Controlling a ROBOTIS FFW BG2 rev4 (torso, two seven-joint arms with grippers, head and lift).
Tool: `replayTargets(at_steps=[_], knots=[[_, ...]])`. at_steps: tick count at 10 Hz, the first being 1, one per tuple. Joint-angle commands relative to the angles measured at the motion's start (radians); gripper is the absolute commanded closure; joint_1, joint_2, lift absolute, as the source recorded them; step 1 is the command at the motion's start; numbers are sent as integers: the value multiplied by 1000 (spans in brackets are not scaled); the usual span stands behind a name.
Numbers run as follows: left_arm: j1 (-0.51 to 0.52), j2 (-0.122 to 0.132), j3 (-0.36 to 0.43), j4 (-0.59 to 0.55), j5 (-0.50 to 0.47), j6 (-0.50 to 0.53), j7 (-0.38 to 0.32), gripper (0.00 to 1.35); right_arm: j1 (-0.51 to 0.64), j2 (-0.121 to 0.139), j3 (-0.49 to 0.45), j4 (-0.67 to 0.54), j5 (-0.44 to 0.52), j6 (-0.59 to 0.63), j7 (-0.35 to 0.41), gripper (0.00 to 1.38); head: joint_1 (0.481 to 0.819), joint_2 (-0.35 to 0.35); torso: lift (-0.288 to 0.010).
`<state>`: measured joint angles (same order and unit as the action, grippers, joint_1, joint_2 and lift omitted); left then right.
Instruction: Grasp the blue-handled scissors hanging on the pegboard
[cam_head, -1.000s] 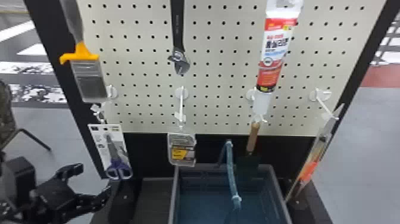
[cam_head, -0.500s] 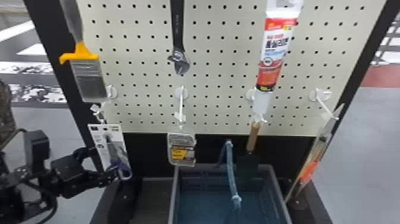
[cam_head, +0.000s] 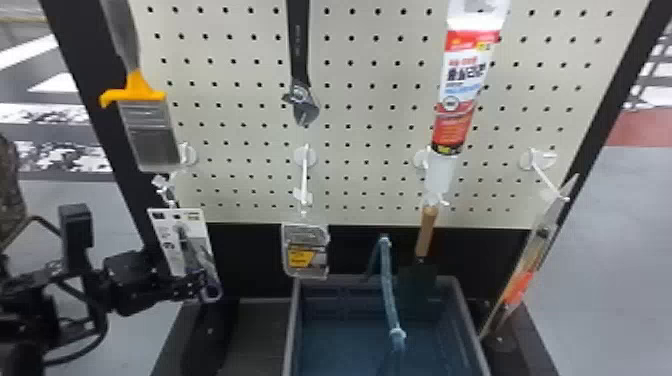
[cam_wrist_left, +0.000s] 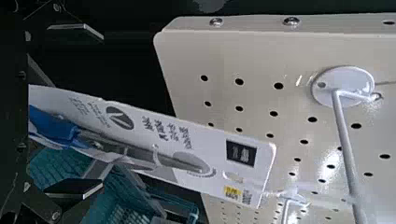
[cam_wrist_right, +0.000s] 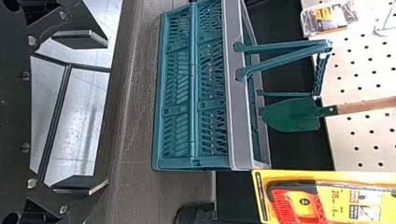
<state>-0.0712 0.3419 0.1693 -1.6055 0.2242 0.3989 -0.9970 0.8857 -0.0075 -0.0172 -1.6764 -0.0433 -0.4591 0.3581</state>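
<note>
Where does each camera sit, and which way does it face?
Head view: robot's head, facing forward and down at the pegboard; left arm shows.
Left wrist view: left wrist, facing scissors and pegboard; left gripper shows.
Right wrist view: right wrist, facing basket and trowel; right gripper shows.
Head and left wrist views share the scissors.

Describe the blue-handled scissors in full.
The scissors have blue handles, seemingly plastic, and grey metallic blades. They are mounted blades up, handles down, on a white printed card hanging at the pegboard's left side. A pale loop crosses the blades. The left pincer stands open around them; contact is unclear.
</note>
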Motion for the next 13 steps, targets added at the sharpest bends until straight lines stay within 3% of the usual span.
replayTargets(at_steps=[1, 3, 6, 8, 11, 13], knots=[[-38, 16, -17, 24, 46, 3, -15, 200, -5, 8, -75, 1, 51, 2, 51, 251, 549, 0, -100], [-66, 40, -30, 38, 133, 20, -32, 200, -18, 8, -170, 6, 109, 3, 137, 252, 549, 0, -100], [-68, 46, -33, 38, 142, 25, -38, 234, -24, 8, -185, 6, 118, 3, 156, 256, 549, 0, -100], [-74, 48, -40, 31, 138, 37, -42, 771, -24, 8, -185, 6, 118, 2, 156, 257, 549, 0, -100], [-66, 42, -40, 24, 135, 34, -37, 1107, -22, 8, -185, 6, 118, 2, 156, 257, 549, 0, -100], [-59, 40, -39, 24, 136, 25, -32, 1107, -20, 8, -185, 6, 118, 2, 156, 257, 549, 0, -100]])
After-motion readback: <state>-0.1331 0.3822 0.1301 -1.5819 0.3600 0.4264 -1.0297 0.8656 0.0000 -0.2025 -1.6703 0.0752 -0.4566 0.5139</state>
